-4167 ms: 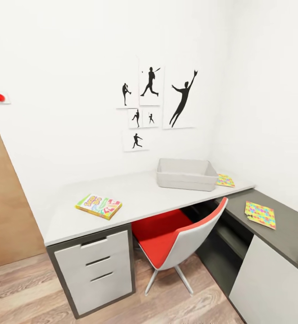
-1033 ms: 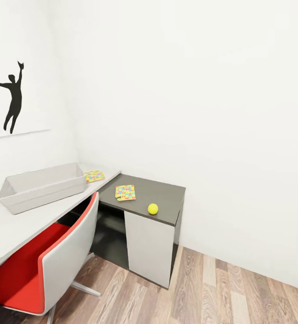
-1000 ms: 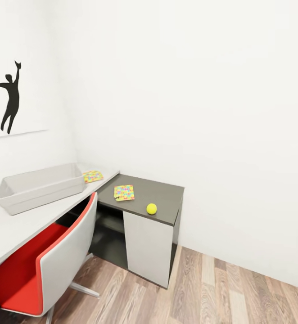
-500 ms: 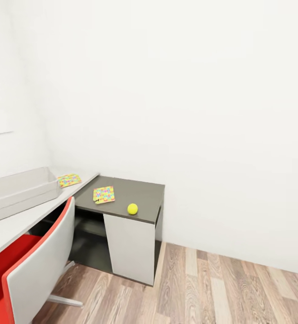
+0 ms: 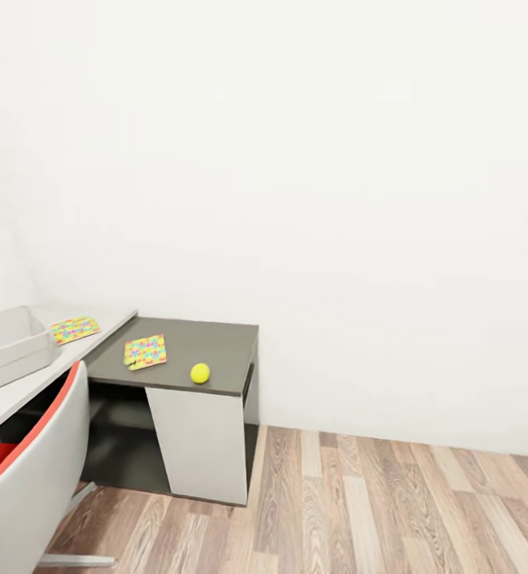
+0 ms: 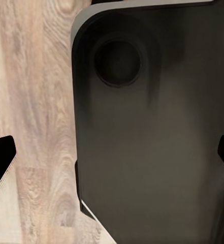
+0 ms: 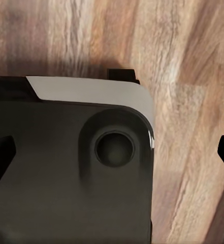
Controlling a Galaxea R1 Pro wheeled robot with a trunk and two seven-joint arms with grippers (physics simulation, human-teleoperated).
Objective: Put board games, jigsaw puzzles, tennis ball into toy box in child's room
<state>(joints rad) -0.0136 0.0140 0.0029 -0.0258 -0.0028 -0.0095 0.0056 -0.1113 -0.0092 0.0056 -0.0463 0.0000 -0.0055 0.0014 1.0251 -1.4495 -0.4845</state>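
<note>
White walls [image 5: 336,199] meet at the corner of the child's room, over a wood-plank floor [image 5: 392,510].

We list, from our head view:
- Side table [image 5: 216,355], dark grey, low, joined to the pale desk [image 5: 9,395] at its left.
- Jigsaw puzzle [image 5: 145,351], multicoloured sheet, flat on the dark top near its left end.
- Tennis ball [image 5: 200,372], yellow-green, on the same top near the front edge, just beside that sheet and apart from it.
- Second jigsaw puzzle [image 5: 75,328], flat on the pale desk by the wall, just beside the toy box.
- Toy box [image 5: 9,351], pale grey, lidless, cut off by the picture's left edge, standing on the pale desk.
- Chair [image 5: 25,486], white shell with red seat and edging, in front of the desk.

From our wrist views:
- Left gripper [image 6: 112,162]: black fingertips at opposite edges of the picture, jaws wide apart, nothing between them; behind lies a dark rounded body panel [image 6: 152,127] of our own and plank floor.
- Right gripper [image 7: 112,157]: fingertips likewise spread to both edges, holding nothing, above a dark panel with a white-edged corner [image 7: 91,91] and floor.
</note>
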